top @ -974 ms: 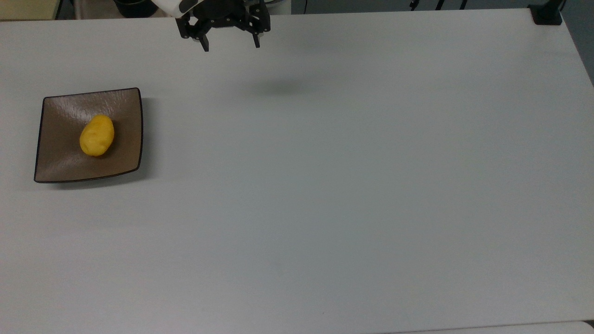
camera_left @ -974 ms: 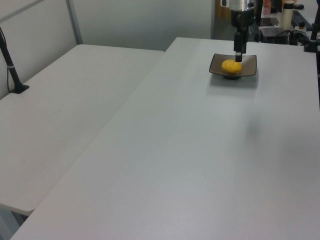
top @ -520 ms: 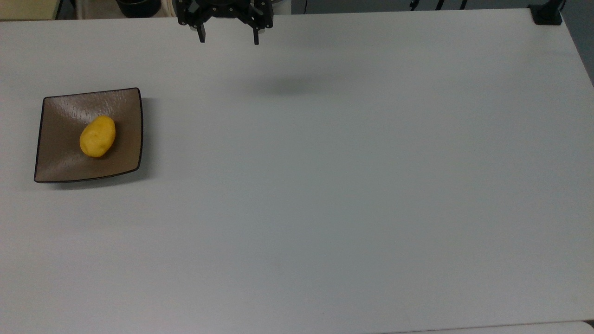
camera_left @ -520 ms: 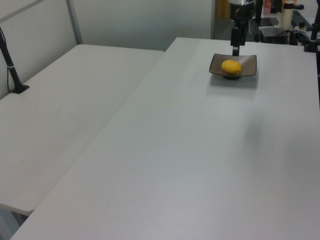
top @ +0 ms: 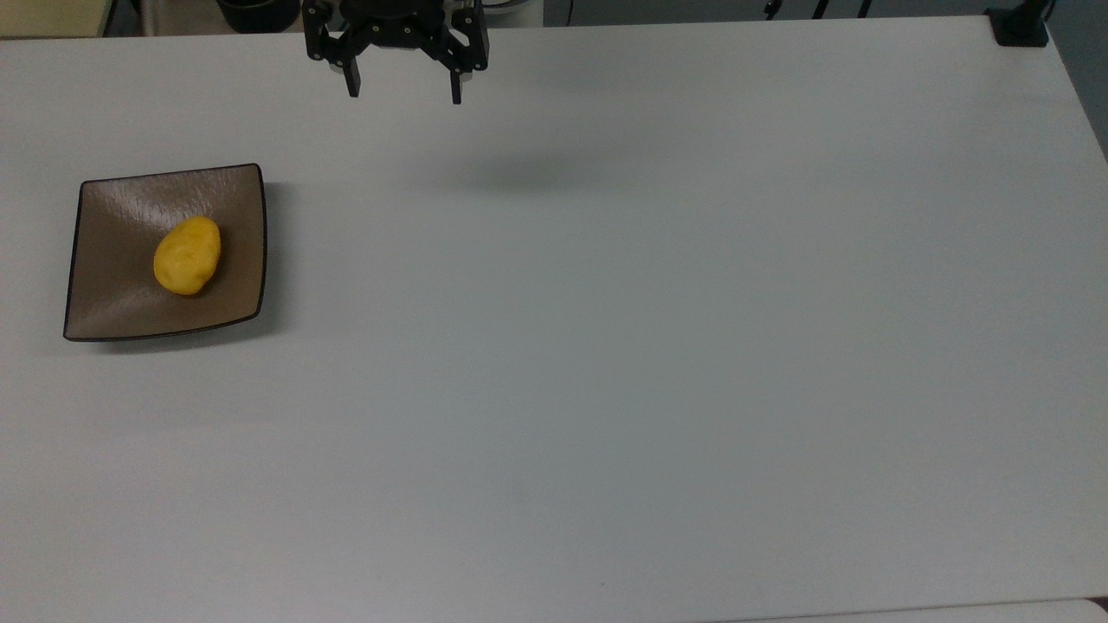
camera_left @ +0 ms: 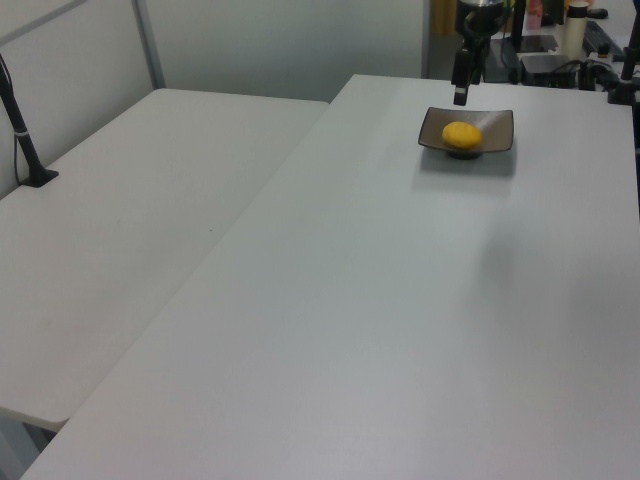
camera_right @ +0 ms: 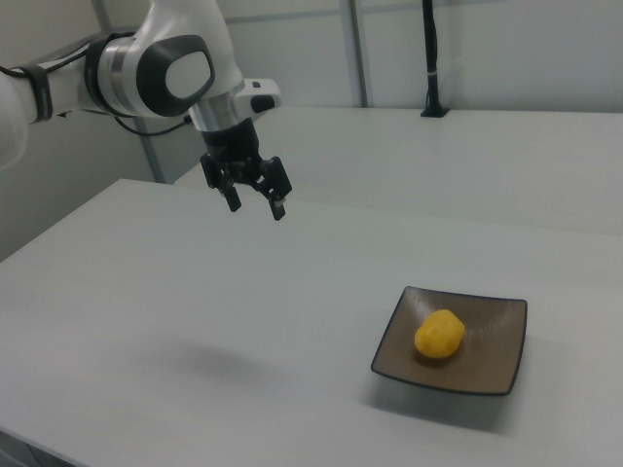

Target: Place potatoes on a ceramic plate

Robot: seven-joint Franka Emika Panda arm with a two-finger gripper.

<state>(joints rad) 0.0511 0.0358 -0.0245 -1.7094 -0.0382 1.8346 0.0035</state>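
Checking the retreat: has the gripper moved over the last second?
Yes. The gripper, open, has shifted toward the top view's left, nearer the glossy brown square plate.

top: overhead | left, right: oblique, opposite ends | shared: table (top: 658,363)

no readable text, labels or numbers anywhere

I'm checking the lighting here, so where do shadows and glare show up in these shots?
Top view: soft blurred shadow on the table below the claw, pale glare streaks on the ceramic plate. Right view: faint smudge of shadow on the table, darker shadow under the plate's near edge.
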